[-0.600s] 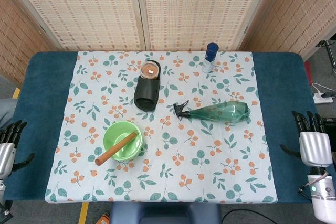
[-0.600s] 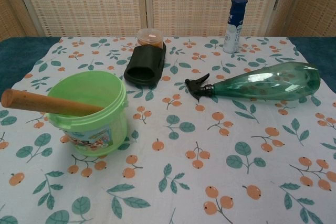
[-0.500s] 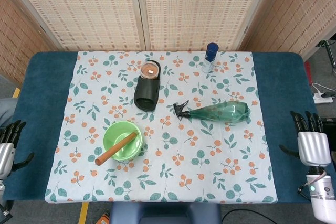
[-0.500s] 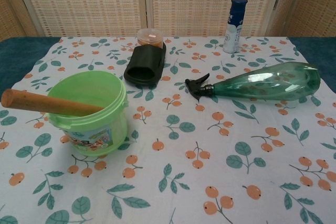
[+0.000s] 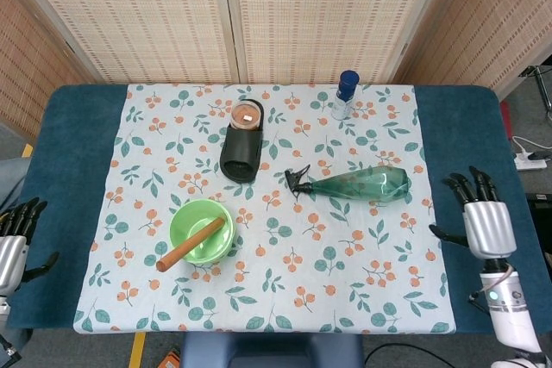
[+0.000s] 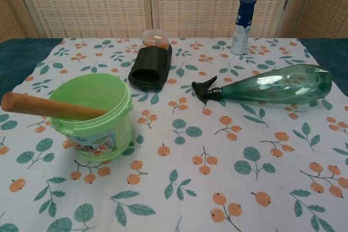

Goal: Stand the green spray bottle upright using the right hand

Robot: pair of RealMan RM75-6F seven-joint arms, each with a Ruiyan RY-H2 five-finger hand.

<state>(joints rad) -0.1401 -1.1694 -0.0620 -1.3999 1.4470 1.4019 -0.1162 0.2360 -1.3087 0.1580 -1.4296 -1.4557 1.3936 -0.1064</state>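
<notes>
The green spray bottle [image 5: 358, 184] [image 6: 274, 85] is being shown lying on its side on the floral tablecloth [image 5: 285, 256], right of centre. Its translucent green body is pear-shaped, widening toward a rounded base that is pointing to the cloth's right edge. The black trigger nozzle [image 5: 297, 180] [image 6: 205, 89] is being directed leftward, toward the middle of the cloth. The long axis is running nearly parallel to the table's front edge, and the bottle is not being touched by anything.

Silver-backed right hand [image 5: 486, 223] with black fingers [image 5: 472, 184] on a white wrist showing a small green light; left hand [image 5: 12, 247] likewise silver with black fingers.
</notes>
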